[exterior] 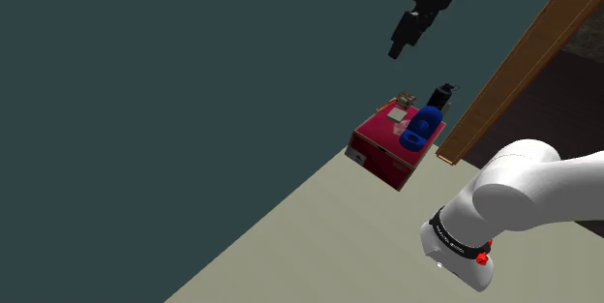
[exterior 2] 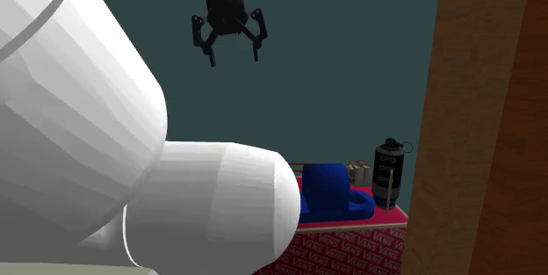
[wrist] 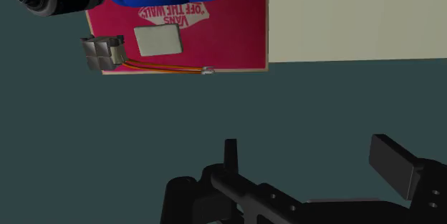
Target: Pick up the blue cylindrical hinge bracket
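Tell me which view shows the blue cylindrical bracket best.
The shoulder view: the blue cylindrical bracket sits whole and unobstructed on the red box. The second exterior view hides part of it behind the white arm link; the wrist view crops it at the picture's edge.

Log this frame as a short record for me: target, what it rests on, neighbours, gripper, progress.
target: blue hinge bracket, lying on top of the red box
support: red box with a printed lid, on the beige surface
neighbours: black canister upright near the lid's corner, beside the bracket; small grey block with orange wires at the lid's edge
gripper: gripper open, holding nothing, high above the box
progress: bracket not yet grasped
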Motion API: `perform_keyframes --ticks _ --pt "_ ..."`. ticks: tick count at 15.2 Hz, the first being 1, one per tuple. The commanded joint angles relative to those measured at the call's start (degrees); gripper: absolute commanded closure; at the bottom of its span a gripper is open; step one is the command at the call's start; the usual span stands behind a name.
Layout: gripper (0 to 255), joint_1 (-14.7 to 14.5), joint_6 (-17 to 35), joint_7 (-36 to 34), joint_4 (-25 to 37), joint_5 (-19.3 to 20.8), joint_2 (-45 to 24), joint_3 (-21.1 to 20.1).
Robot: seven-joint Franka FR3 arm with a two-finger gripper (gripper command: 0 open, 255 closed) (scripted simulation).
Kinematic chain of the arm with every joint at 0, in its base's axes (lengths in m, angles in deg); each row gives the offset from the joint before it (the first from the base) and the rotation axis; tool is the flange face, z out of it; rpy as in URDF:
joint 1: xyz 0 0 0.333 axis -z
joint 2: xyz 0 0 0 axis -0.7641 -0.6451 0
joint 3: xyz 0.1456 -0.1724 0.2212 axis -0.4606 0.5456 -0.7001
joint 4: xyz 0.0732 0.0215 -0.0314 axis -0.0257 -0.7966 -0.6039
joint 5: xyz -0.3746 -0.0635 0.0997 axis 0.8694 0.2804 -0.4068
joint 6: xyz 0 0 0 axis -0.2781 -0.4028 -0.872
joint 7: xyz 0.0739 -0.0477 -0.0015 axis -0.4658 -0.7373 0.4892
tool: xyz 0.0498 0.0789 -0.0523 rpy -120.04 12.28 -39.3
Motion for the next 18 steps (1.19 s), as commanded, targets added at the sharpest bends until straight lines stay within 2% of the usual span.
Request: perform_keyframes --ticks 1,5,9,13,18 --pt "0 0.0 0.0 0.0 0.0 0.0 0.0 0.0" --pt "0 -3.11 1.19 12.61 -8.98 4.03 7.38 4.03" --pt "0 -5.37 1.85 25.82 -16.65 9.66 14.49 9.26" --pt "0 -6.42 2.38 39.87 -22.69 16.94 20.7 15.91" --pt "0 -6.29 4.0 58.57 -27.32 28.02 25.62 26.35"
